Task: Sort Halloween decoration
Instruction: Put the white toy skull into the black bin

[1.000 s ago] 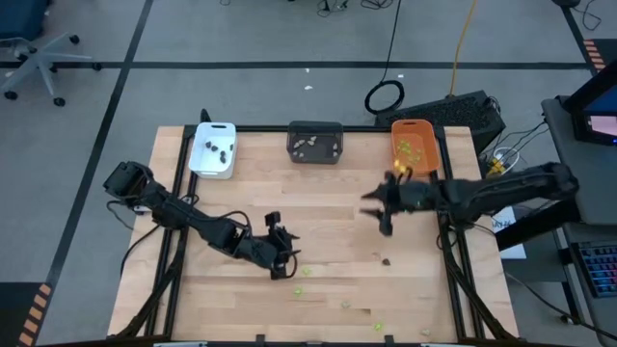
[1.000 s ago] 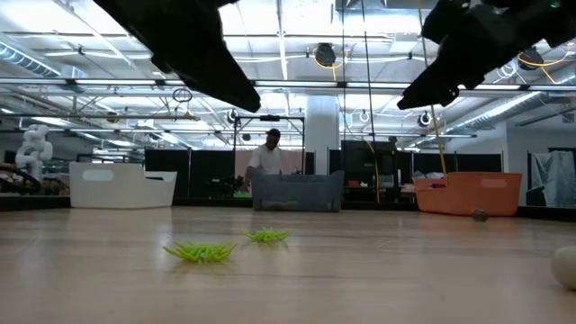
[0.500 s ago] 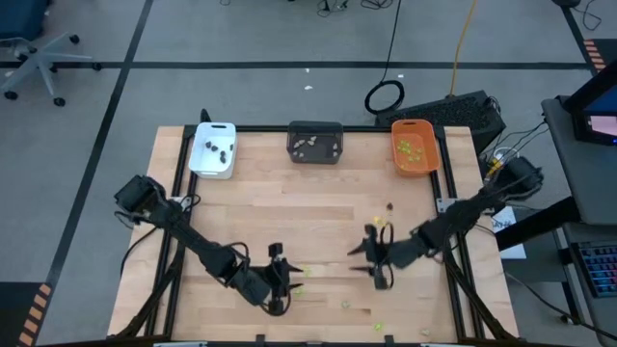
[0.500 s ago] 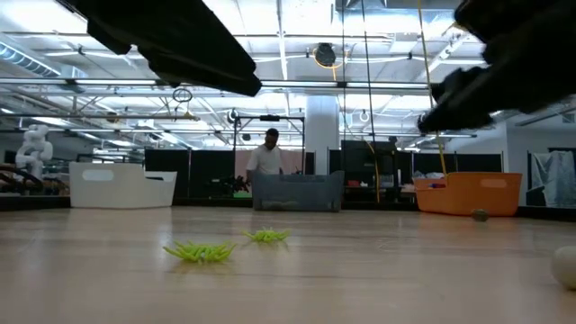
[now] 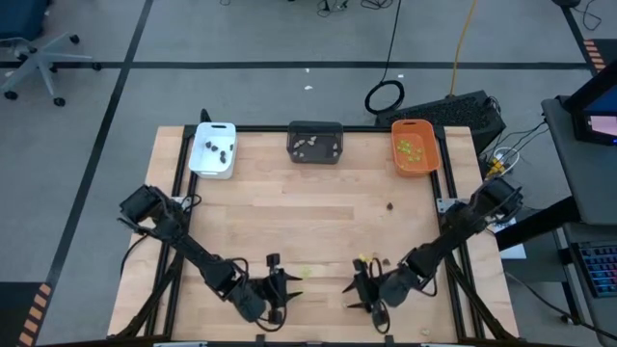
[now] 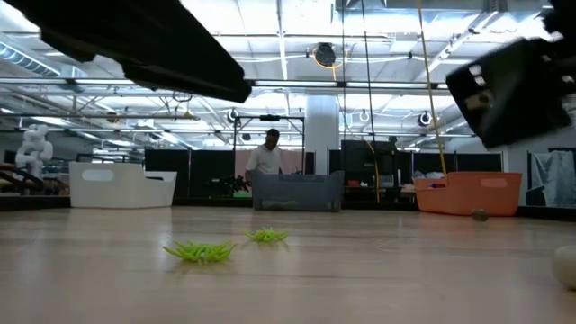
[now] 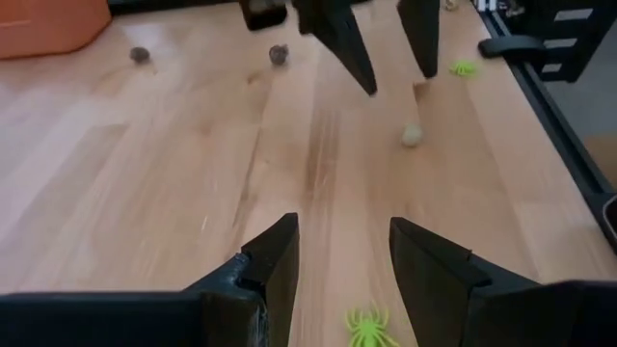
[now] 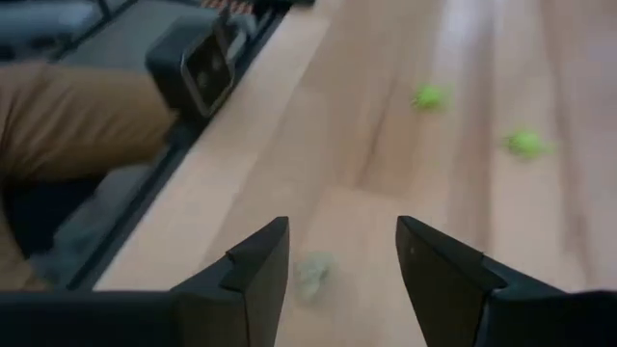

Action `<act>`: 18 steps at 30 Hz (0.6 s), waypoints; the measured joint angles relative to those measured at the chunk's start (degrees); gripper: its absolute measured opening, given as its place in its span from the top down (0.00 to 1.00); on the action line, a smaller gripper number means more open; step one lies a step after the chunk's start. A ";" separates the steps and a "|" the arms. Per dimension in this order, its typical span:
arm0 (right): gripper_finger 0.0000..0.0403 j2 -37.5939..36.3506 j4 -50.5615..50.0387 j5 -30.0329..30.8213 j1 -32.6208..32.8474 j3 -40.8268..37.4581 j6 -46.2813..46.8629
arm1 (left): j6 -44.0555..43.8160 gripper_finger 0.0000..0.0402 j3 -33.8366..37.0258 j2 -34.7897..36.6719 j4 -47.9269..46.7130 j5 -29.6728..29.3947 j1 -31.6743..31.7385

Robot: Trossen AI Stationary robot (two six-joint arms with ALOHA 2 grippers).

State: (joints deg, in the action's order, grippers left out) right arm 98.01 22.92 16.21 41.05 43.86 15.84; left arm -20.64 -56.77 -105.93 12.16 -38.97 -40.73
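Three trays on the bench: white tray, dark grey tray, orange tray. Two arms, two hands: left hand, right hand. Two people.

Right gripper moved from orange tray to near edge (left gripper too).

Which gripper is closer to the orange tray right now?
Right. The right gripper is at the table's near edge on the same side as the orange tray, which sits at the far edge. The left gripper is also at the near edge, but further across.
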 joint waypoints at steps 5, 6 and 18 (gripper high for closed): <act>0.56 4.36 -0.06 -0.03 1.44 1.29 2.00 | 0.02 0.60 0.00 0.02 -0.27 -2.98 -1.86; 0.56 4.93 0.00 -0.07 1.57 1.50 3.29 | -0.01 0.60 0.00 0.02 -0.50 -3.51 -2.14; 0.56 7.38 -1.78 0.00 2.34 1.52 6.77 | -0.05 0.60 0.02 0.02 -0.50 -4.08 -1.66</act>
State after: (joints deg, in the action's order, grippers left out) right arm 105.39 21.14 16.20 43.39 45.38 22.61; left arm -20.69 -56.75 -105.91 11.66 -43.05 -42.39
